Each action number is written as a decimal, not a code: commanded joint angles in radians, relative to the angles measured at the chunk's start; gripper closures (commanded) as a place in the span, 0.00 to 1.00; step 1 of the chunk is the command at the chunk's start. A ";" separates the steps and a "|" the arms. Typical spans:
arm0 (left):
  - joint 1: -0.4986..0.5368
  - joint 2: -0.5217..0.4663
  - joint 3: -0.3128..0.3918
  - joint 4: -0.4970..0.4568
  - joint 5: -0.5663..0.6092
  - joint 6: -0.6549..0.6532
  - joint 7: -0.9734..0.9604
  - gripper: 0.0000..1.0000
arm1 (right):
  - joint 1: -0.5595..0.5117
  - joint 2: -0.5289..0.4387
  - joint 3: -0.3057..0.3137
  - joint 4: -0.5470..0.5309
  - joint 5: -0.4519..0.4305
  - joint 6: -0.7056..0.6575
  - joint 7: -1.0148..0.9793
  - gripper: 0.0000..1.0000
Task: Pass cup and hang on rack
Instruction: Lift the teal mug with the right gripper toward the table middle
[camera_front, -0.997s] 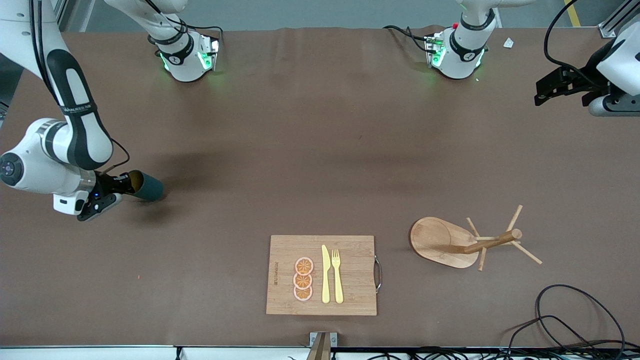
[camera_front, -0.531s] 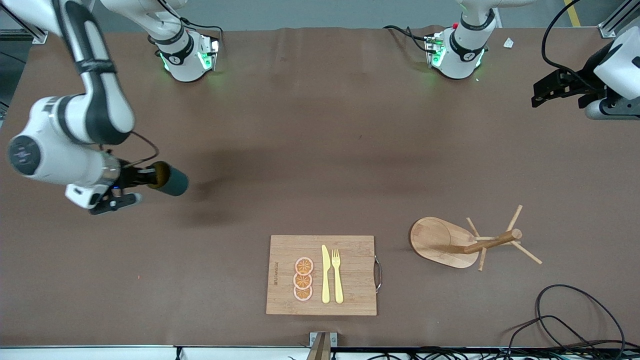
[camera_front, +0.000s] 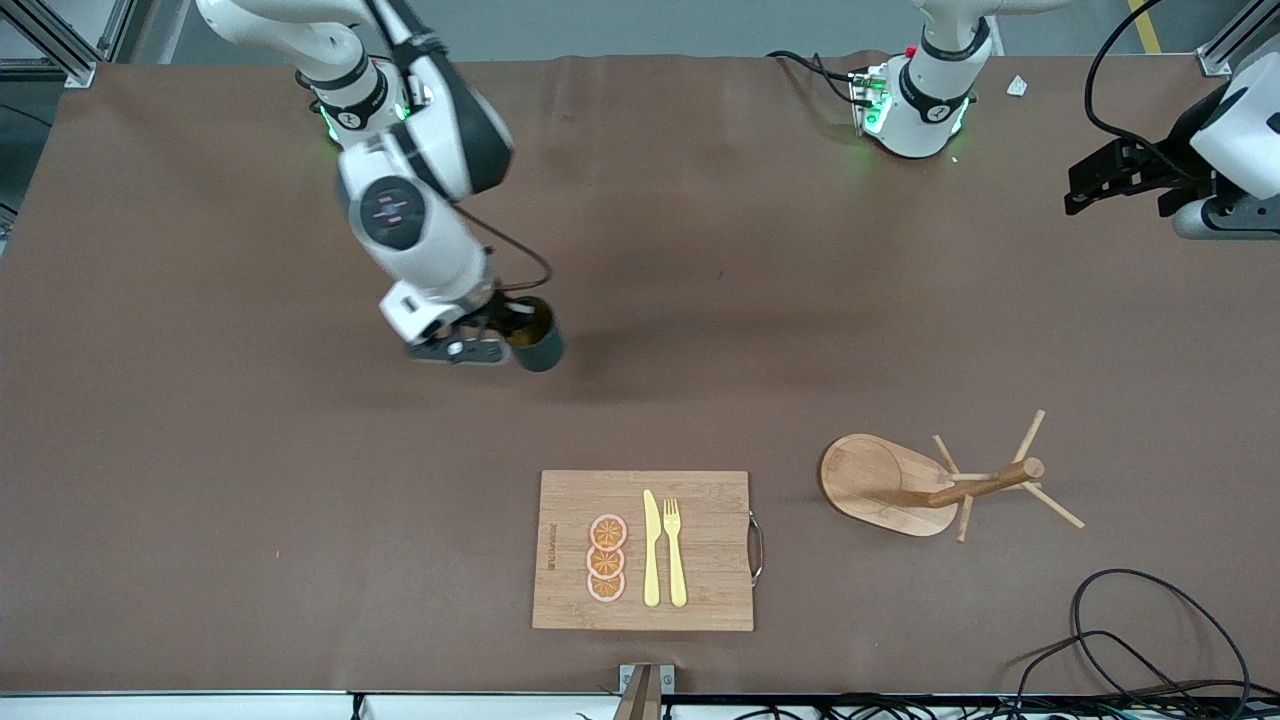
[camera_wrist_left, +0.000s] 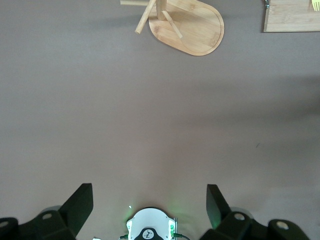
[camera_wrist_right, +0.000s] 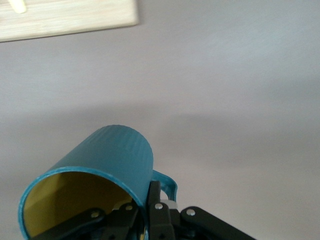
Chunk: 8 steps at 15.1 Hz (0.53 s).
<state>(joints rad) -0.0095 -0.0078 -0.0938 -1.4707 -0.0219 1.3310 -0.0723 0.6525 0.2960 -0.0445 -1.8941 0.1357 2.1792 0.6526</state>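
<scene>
My right gripper (camera_front: 512, 338) is shut on the rim of the dark teal cup (camera_front: 537, 343), one finger inside and one outside by the handle. It holds the cup about upright in the air over the bare middle of the table. In the right wrist view the cup (camera_wrist_right: 107, 165) shows its yellowish inside, and my right gripper (camera_wrist_right: 145, 210) pinches its wall. The wooden rack (camera_front: 935, 480) stands toward the left arm's end, near the front camera, and also shows in the left wrist view (camera_wrist_left: 187, 25). My left gripper (camera_front: 1085, 185) is open and empty, high over the table's edge.
A bamboo cutting board (camera_front: 700, 590) with a steel handle lies near the front edge and carries three orange slices (camera_front: 606, 558), a yellow knife (camera_front: 651, 548) and a fork (camera_front: 675, 550). Black cables (camera_front: 1130, 640) lie at the corner beside the rack.
My right arm has swung the cup from the right arm's end of the table toward the middle, raised off the table. The left arm has barely moved.
</scene>
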 joint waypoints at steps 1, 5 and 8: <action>0.006 -0.001 -0.001 0.015 -0.013 -0.016 -0.001 0.00 | 0.074 0.142 -0.015 0.160 0.015 -0.002 0.108 1.00; 0.017 0.002 -0.003 0.006 -0.015 -0.024 -0.007 0.00 | 0.133 0.279 -0.015 0.308 0.048 -0.003 0.186 1.00; 0.019 0.037 -0.003 0.015 -0.018 -0.026 -0.009 0.00 | 0.142 0.340 -0.009 0.346 0.051 -0.002 0.210 1.00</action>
<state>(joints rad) 0.0028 -0.0020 -0.0935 -1.4733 -0.0220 1.3199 -0.0724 0.7825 0.5841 -0.0468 -1.6055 0.1638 2.1937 0.8433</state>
